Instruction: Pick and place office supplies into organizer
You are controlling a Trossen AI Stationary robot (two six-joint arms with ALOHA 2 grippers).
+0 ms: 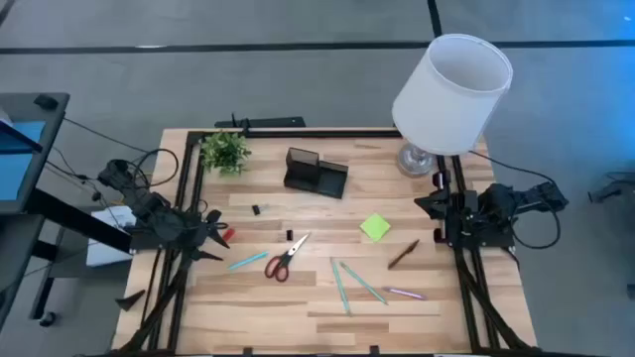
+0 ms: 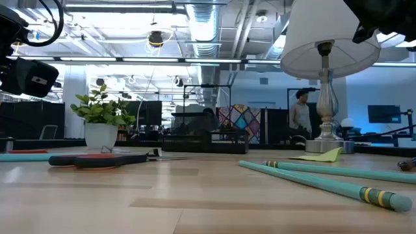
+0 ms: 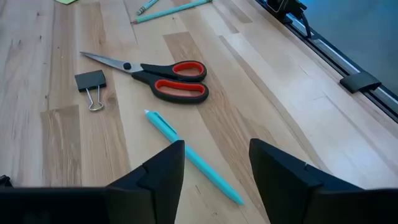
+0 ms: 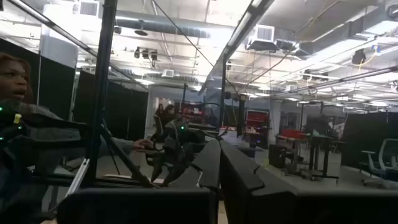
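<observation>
My left gripper (image 1: 216,236) (image 3: 217,168) is open, low over the table's left part. A teal pen (image 3: 193,158) (image 1: 246,262) lies on the wood, and its near end runs between the two fingers; I see no touch. Beyond it lie red-handled scissors (image 3: 168,78) (image 1: 283,260) and a black binder clip (image 3: 91,81). The black organizer (image 1: 316,174) stands toward the far edge. Two teal pencils (image 1: 352,283), a pink pen (image 1: 405,294), a brown pen (image 1: 403,255) and a lime-green sticky pad (image 1: 375,227) lie right of centre. My right gripper (image 1: 429,206) (image 4: 220,168) is shut and waits at the right edge.
A white-shaded lamp (image 1: 451,84) stands at the far right corner and a small potted plant (image 1: 225,151) at the far left. Another black clip (image 1: 256,209) and a red bit (image 1: 227,235) lie near my left gripper. A person (image 4: 15,81) shows beyond the table.
</observation>
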